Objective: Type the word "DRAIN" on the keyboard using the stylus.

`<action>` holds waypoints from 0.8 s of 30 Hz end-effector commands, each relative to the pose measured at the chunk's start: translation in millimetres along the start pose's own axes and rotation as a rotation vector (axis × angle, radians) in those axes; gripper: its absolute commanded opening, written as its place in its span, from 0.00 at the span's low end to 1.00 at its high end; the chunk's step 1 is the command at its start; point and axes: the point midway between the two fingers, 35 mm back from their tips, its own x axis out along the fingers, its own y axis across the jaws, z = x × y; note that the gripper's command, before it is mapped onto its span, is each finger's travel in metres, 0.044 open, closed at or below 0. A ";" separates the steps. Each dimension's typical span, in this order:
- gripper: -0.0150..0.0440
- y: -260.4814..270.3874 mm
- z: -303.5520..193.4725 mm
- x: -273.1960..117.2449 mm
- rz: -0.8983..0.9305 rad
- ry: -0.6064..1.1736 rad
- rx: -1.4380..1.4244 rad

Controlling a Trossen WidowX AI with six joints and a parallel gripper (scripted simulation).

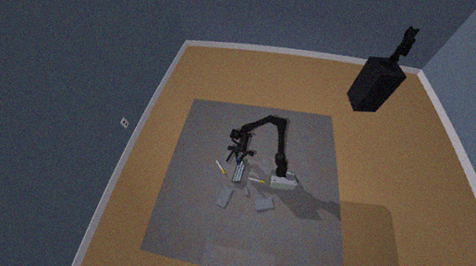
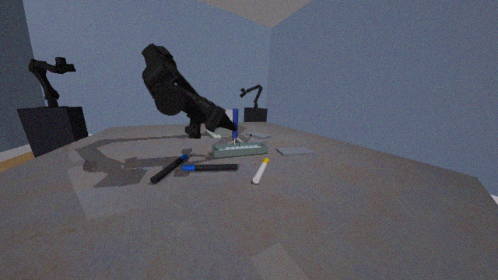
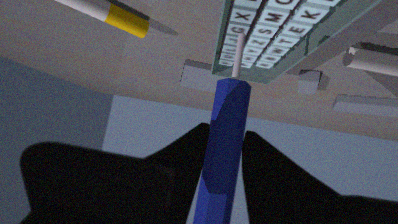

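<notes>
My gripper is shut on the blue stylus, which stands nearly upright with its thin pale tip down. The pale green keyboard lies under the tip, with white lettered keys in rows. In the wrist view the tip overlaps the row with X and G, close to the G key. In the exterior view the tip comes down to the top of the keys; whether it touches or presses one I cannot tell. The arm hides part of this in the top view.
White markers with yellow ends lie on either side of the keyboard. Two black pens with blue ends lie near it. Flat grey blocks and a small grey block lie beyond its far end.
</notes>
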 end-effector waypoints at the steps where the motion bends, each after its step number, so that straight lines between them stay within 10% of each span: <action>1: 0.25 -1.3 1.7 3.4 -0.010 0.001 0.001; 4: 0.39 -0.7 4.8 4.1 -0.010 0.000 0.001; 24: 0.39 -0.7 8.0 5.9 -0.010 0.000 0.000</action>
